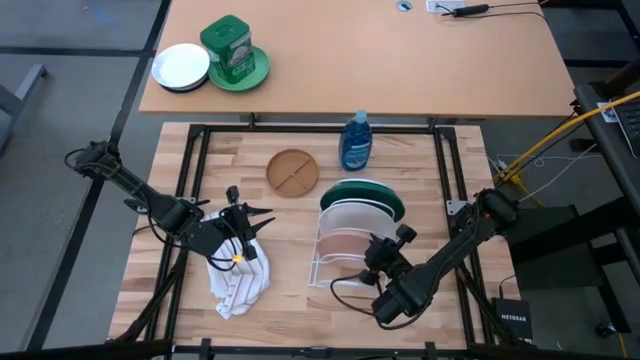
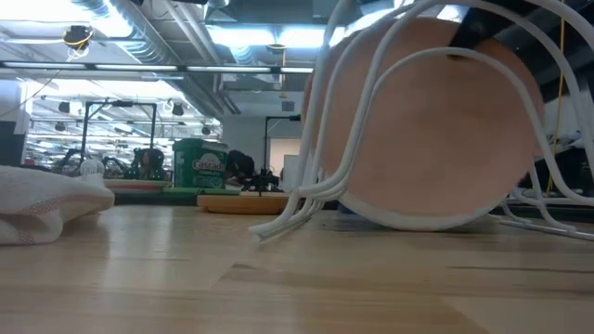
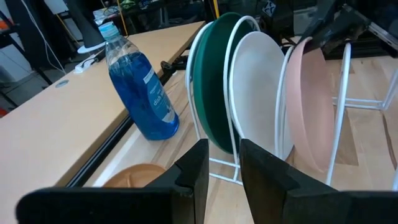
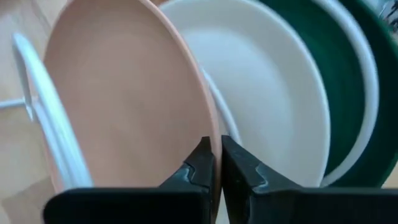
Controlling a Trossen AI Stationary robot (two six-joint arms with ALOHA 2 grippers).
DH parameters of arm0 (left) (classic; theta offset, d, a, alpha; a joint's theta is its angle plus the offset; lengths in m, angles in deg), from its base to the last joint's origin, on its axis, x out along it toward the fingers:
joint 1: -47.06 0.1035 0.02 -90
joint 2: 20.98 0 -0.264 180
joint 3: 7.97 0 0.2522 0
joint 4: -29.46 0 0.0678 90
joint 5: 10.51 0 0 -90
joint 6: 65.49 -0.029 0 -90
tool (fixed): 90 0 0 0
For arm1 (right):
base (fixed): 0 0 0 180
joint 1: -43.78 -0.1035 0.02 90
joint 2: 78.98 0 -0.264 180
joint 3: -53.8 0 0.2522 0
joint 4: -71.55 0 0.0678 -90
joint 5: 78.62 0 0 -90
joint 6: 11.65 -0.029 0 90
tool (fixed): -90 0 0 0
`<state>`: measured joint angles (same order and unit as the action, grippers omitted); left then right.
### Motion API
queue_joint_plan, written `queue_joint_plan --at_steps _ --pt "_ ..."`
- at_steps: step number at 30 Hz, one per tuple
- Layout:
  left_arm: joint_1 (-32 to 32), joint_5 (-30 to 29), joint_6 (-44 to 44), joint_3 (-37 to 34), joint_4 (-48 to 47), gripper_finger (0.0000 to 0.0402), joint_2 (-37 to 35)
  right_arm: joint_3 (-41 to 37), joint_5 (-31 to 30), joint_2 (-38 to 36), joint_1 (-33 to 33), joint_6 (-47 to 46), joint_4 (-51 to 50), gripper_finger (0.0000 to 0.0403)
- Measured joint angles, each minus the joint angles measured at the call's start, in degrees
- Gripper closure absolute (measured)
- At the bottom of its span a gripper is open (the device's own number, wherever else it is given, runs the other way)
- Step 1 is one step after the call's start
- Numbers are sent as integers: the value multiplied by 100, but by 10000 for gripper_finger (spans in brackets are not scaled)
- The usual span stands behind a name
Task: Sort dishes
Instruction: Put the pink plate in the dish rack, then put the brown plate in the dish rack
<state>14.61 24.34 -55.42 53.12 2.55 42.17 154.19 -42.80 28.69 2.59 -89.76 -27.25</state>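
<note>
Gripping check first: right gripper (image 4: 216,163) sits at the near end of the white wire rack (image 1: 322,262), fingers almost together with the rim of the salmon pink plate (image 4: 124,93) running into the narrow gap between them; whether it's truly pinched or just about to let go, can't tell for sure, but it reads as closed on the rim. That plate stands on edge in the rack's second slot from the near end, face toward the right wrist camera. Next slot back in the rack: white plate (image 4: 273,87), also upright, then the dark green plate (image 4: 354,81) in the farthest slot, all three parallel, edges up, faces along the rack's length. So three are racked. Remaining one is the brown wood-like plate (image 1: 292,170), lying flat on the table beyond the rack and off to its left-arm side, near the blue dish soap bottle (image 1: 355,142). Key relation: left gripper (image 1: 240,222) is beside the rack on that same side, above the white cloth (image 1: 238,280), fingers narrowly apart and empty, pointing toward the rack. Left arm looks nearer to the wood plate than the right. Plate is flat, so it'd need an edge grab and a tilt to upright before going in the rack, my guess.
</note>
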Motion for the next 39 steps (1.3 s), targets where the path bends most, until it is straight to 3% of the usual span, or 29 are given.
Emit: queue_joint_plan --at_steps 11,28,39 --pt "111 0 -117 0 0 320 4 0 1314 1 171 43 -8 343" --pt "337 9 -111 0 -1 320 4 13 1798 -16 297 44 -35 259" --pt "337 9 -109 0 0 320 4 448 2018 -49 302 210 -514 286"
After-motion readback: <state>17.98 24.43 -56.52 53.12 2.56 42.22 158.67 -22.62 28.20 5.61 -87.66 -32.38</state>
